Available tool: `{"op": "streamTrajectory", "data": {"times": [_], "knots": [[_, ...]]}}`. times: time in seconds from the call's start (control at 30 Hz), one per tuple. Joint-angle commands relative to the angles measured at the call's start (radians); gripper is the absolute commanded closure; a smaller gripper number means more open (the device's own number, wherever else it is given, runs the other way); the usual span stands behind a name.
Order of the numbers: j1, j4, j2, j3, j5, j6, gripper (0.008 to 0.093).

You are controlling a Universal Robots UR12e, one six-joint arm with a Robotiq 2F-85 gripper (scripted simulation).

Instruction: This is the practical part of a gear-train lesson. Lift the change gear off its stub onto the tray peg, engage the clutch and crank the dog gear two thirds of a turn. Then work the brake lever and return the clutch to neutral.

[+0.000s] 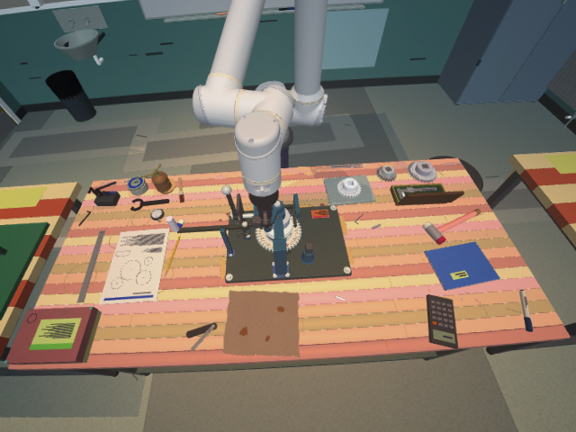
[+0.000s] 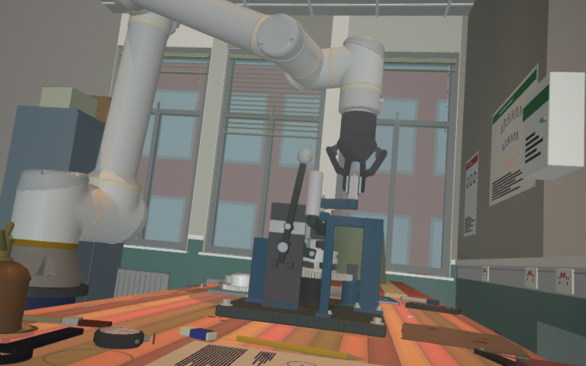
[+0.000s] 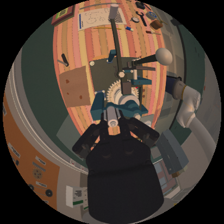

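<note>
The dog gear (image 1: 278, 235) (image 3: 119, 95) is partly hidden by the blue frame (image 1: 280, 242) on the dark base plate. Its white crank handle (image 2: 354, 186) (image 3: 112, 116) stands upright on a blue crank arm (image 2: 339, 203) at the top of the frame. The clutch lever with its ball knob (image 1: 226, 190) (image 2: 304, 156) (image 3: 163, 56) leans left of the frame. The long brake lever (image 1: 204, 228) (image 3: 116, 46) reaches left, ending in a white grip (image 1: 172, 223). The change gear (image 1: 348, 187) sits on the grey tray (image 1: 349, 190) behind the plate. My gripper (image 2: 354, 187) (image 3: 112, 119) is closed around the crank handle.
A brown cloth (image 1: 261, 323) lies in front of the plate. A drawing sheet (image 1: 135, 265), ruler (image 1: 90, 266) and pencil (image 1: 172, 253) lie left. Two spare gears (image 1: 405, 171), a boxed tool (image 1: 425, 194), a blue booklet (image 1: 461, 265) and a calculator (image 1: 442, 320) lie right.
</note>
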Motion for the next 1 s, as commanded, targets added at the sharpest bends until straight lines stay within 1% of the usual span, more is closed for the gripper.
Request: {"op": "streamTrajectory", "data": {"times": [0.0, 0.5, 0.97], "knots": [[0.0, 0.0, 0.0, -0.001, 0.0, 0.0, 0.0934], [0.0, 0.0, 0.0, -0.001, 0.0, 0.0, 0.0929], [0.0, 0.0, 0.0, -0.001, 0.0, 0.0, 0.0649]]}}
